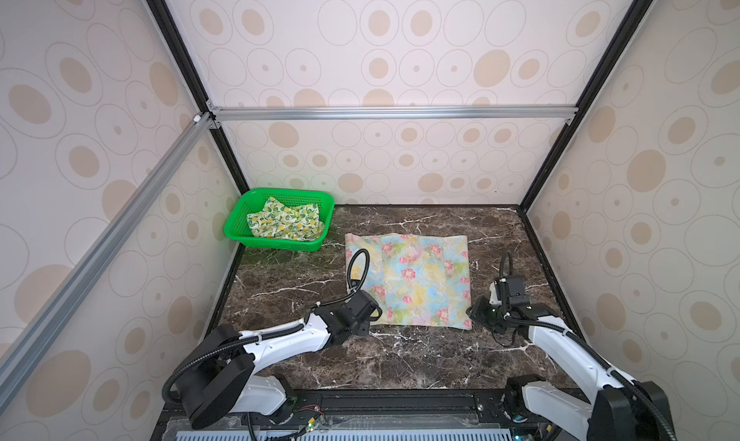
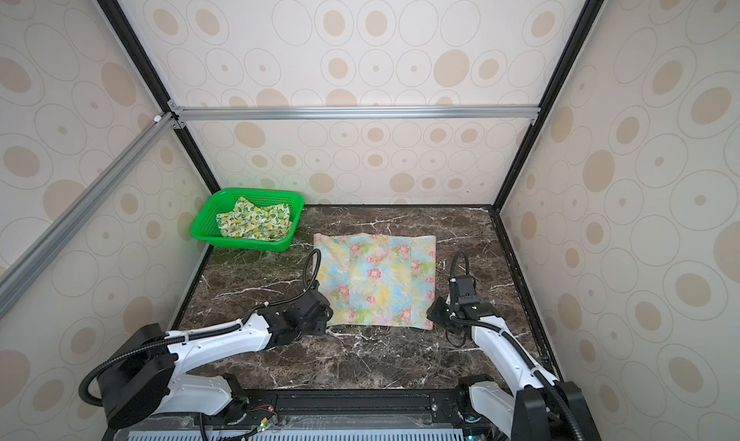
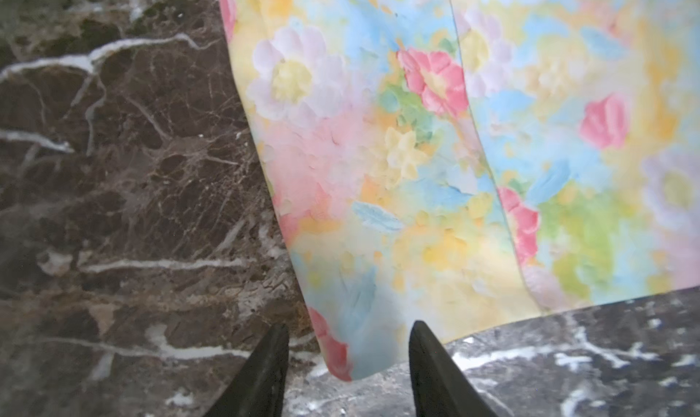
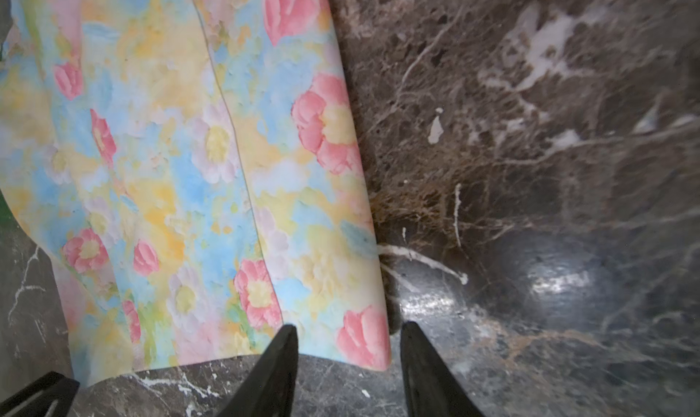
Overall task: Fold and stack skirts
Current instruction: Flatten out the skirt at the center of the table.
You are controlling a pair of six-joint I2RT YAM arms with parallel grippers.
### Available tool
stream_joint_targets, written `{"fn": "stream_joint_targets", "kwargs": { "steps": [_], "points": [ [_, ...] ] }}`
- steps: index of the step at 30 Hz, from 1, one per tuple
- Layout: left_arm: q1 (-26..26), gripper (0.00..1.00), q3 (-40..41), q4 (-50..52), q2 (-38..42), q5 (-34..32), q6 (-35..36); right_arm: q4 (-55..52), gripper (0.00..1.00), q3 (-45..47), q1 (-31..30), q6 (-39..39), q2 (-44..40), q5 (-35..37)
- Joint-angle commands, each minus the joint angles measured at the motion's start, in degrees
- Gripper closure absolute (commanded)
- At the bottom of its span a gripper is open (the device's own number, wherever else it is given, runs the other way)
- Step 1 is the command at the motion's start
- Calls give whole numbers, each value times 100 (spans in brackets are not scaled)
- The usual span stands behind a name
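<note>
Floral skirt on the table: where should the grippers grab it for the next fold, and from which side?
I'd take the floral skirt by its two near corners, one per gripper, coming in low from the robot's side. It lies flat, and each corner lines up between the open fingers of the left gripper and right gripper.

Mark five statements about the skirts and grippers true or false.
1. The lemon skirt lies in the basket. True.
2. The floral skirt is crumpled in a heap. False: it lies flat on the table, its sides folded in.
3. The left gripper and right gripper are at the floral skirt's two near corners. True.
4. The right gripper is shut on the cloth. False: its jaws stand apart, either side of the corner.
5. The skirts are stacked. False: one is in the basket, the other on the table.
</note>
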State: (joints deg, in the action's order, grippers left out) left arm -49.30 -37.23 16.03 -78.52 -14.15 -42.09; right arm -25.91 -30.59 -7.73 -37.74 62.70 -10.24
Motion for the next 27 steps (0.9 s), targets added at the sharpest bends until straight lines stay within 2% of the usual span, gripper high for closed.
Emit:
{"fn": "stream_joint_targets", "kwargs": {
  "steps": [1, 4, 8, 14, 15, 18, 25, 27],
  "points": [
    [-36, 59, -327, -57, -328, -110, 197, 76, 61, -167, -28, 55, 379, 86],
    [-34, 59, -422, -79, -559, -149, 247, 219, 62, -245, -27, 95, 671, 99],
    [-32, 67, -478, -66, -654, -300, 307, 306, 64, -372, -27, 156, 888, 199],
    [-25, 98, -631, 45, -817, -448, 457, 374, 69, -504, -27, 253, 1140, 360],
    [-26, 100, -645, 60, -846, -477, 464, 404, 69, -526, -27, 269, 1193, 365],
    [-18, 100, -676, 49, -886, -514, 473, 480, 74, -562, -34, 277, 1358, 357],
    [-18, 100, -741, 32, -875, -448, 443, 535, 75, -580, -45, 263, 1535, 234],
    [-18, 100, -767, 49, -859, -448, 412, 572, 80, -573, -53, 263, 1543, 215]
  ]
}}
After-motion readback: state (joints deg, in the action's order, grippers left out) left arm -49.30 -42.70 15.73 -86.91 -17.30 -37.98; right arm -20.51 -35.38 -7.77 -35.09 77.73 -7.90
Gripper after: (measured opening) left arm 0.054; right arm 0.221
